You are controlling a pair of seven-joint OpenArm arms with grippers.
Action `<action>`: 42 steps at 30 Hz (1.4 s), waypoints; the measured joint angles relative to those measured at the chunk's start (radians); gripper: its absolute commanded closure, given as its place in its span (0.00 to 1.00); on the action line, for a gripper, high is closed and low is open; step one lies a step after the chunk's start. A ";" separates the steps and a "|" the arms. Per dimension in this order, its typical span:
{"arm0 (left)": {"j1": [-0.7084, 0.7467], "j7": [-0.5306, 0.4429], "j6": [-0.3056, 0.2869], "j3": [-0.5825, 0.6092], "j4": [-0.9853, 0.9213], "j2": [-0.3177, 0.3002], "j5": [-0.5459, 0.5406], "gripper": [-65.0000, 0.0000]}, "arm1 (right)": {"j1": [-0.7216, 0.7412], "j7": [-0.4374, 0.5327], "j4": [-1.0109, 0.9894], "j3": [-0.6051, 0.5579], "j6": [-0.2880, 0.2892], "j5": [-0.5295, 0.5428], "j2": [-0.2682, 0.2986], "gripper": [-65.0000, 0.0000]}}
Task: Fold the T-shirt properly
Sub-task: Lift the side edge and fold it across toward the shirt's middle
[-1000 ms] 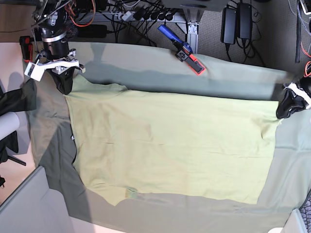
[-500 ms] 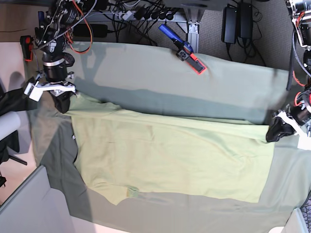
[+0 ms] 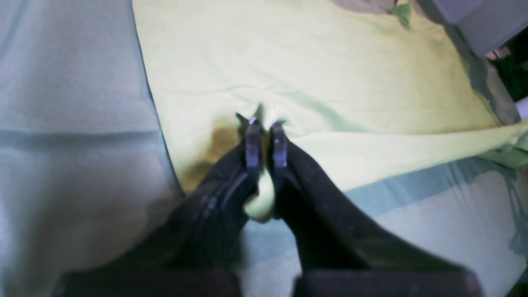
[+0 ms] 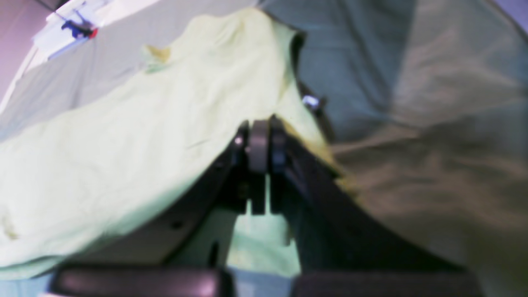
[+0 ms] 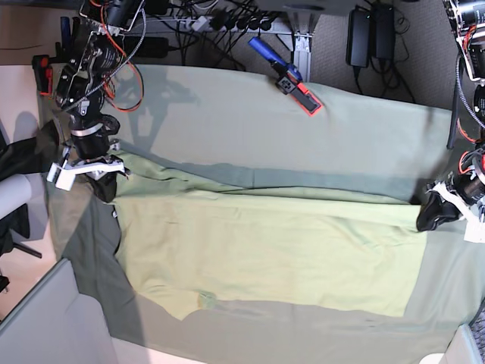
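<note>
The pale yellow-green T-shirt [image 5: 265, 250] lies spread across the table cloth, its far edge lifted and folding toward the near side. My left gripper [image 5: 426, 218], at the base view's right, is shut on the shirt's far right corner; the left wrist view shows yellow cloth [image 3: 264, 198] pinched between the fingers of that gripper [image 3: 264, 136]. My right gripper [image 5: 106, 186], at the base view's left, is shut on the shirt's far left corner; in the right wrist view it [image 4: 260, 140] holds the shirt [image 4: 123, 136] by its edge. A small white tag [image 4: 310, 100] shows beside it.
The grey-green table cloth [image 5: 227, 114] covers the table. A blue and red tool [image 5: 288, 76] lies on it at the far middle. Cables and power bricks [image 5: 367, 34] sit beyond the far edge. A grey panel [image 5: 45, 318] stands at the near left.
Both grippers have moved toward the near side, pulling the shirt's far edge with them. The shirt's visible area has become narrower and more table cloth shows behind it.
</note>
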 measured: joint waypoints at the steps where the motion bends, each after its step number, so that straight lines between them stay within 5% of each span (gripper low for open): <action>1: 0.000 -0.002 0.000 0.000 0.000 0.000 0.005 0.78 | 0.009 0.000 -0.008 -0.014 0.000 -0.008 0.000 1.00; 5: 0.000 -0.026 0.000 0.000 -0.001 0.000 0.018 0.48 | 0.029 0.006 -0.043 -0.050 0.000 -0.037 0.000 1.00; 10: -0.001 -0.070 0.000 0.004 -0.001 0.000 0.057 0.44 | 0.035 0.031 -0.060 -0.058 0.000 -0.050 0.000 0.41; 12: -0.004 -0.071 0.000 0.018 -0.011 0.000 0.060 0.44 | 0.035 0.031 -0.060 -0.058 0.000 -0.049 0.000 0.32; 20: -0.014 -0.093 0.000 0.035 -0.033 0.000 0.057 0.33 | 0.054 0.030 -0.061 -0.036 0.000 0.010 0.000 0.32; 30: -0.017 -0.082 0.001 -0.054 -0.034 -0.006 0.024 0.33 | 0.081 -0.024 -0.061 0.084 -0.008 0.016 -0.001 0.32; 34: -0.014 -0.023 0.001 -0.119 -0.034 -0.015 -0.020 0.33 | 0.077 -0.090 -0.061 0.174 -0.081 0.016 -0.002 0.32; 42: 0.083 -0.016 0.000 -0.129 -0.035 -0.012 -0.048 0.33 | 0.070 -0.098 -0.171 0.202 -0.108 0.051 -0.006 0.32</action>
